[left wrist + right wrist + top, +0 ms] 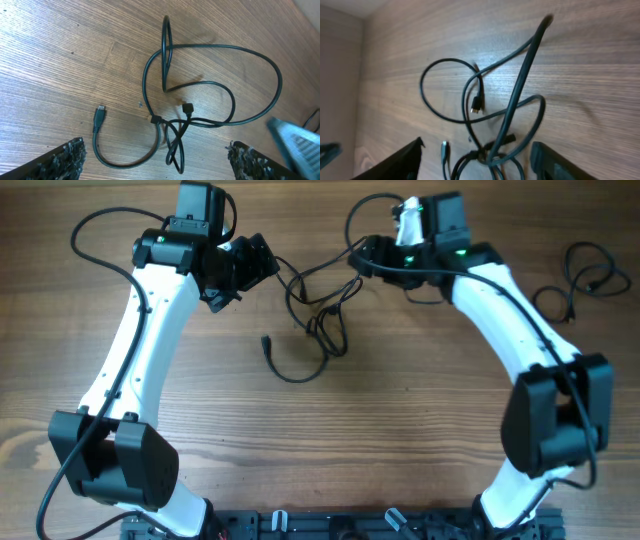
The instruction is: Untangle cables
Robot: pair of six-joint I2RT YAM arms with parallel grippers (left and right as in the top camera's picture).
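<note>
texts: none legible | labels: none | brands: none | numbers: none | signs: none

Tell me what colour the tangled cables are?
The cables are black; the left wrist view shows them best.

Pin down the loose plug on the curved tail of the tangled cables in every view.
Overhead: the plug lies left of centre, below and left of the cables.
Left wrist: lower left, with its tail curving down and right.
Right wrist: at the bottom edge, left of centre.
Shared landmark: the knot where the cables cross, next to the plug in each view.
</note>
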